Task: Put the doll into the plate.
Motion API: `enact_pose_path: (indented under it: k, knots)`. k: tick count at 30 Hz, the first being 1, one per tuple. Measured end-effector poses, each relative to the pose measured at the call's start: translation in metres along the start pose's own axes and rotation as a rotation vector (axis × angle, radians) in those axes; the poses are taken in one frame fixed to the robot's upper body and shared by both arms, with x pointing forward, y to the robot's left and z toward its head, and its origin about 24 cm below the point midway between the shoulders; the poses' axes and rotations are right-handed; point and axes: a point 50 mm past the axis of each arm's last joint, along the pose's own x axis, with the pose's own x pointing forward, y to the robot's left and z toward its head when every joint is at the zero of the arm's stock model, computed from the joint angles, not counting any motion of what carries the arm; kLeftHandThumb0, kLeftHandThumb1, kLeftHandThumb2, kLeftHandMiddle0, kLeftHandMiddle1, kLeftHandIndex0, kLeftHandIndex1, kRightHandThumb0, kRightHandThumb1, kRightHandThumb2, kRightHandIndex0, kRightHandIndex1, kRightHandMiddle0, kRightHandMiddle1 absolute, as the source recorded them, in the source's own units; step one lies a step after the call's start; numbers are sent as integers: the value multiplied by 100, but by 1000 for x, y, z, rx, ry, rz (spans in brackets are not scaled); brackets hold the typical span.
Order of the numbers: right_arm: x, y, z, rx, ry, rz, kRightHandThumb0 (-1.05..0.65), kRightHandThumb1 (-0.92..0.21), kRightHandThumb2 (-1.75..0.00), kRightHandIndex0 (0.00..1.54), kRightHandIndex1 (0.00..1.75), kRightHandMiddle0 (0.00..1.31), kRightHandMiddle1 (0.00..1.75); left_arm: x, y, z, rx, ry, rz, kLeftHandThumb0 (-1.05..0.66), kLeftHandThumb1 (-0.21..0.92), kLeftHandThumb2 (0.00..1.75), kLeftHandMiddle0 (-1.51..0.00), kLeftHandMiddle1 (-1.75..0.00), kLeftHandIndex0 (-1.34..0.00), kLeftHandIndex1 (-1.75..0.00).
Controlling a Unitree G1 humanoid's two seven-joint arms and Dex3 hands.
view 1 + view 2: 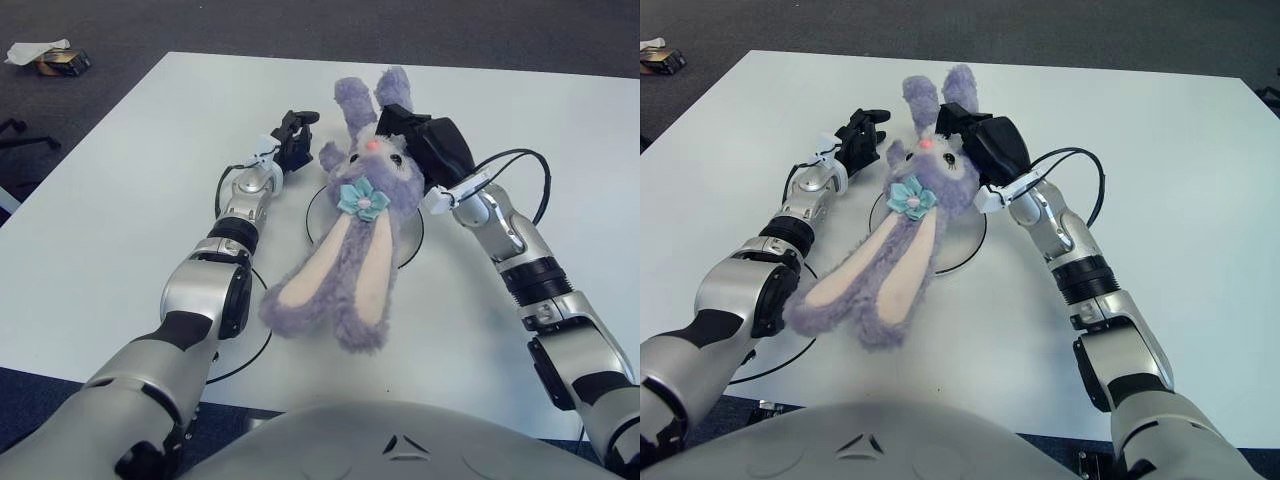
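Observation:
A purple plush bunny doll [352, 235] with a blue flower bow hangs tilted, legs far and long ears trailing toward me. My right hand [425, 142] is shut on the side of its head, by the chin. Under the doll's upper body lies a white round plate [411, 238] with a dark rim, mostly covered by the doll. The ears reach past the plate's near-left edge over the table. My left hand [293, 137] shows just left of the doll's arm, fingers spread, holding nothing.
The white table [110, 210] stretches wide on both sides. Black cables loop beside my left forearm [268, 325] and off my right wrist [540, 180]. A small box with tissue [52, 56] lies on the dark floor at far left.

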Motion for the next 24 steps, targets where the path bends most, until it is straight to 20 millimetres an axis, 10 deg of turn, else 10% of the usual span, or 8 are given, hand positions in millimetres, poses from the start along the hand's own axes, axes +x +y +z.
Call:
enact_pose_path:
  k: [13,24]
  knots:
    - [-10,-1,18,-43,-11,46,0,-5,-163,81,175,58,174,0,-2,0,9,1,-8,-80,92,84,0,-59,0,-85]
    - [-25,-9,36,-154,17,80,-1,-17,-143,72,175,58,157,0,-3,-1,19,5,-15,-81,92,84,0,-62,0,-83]
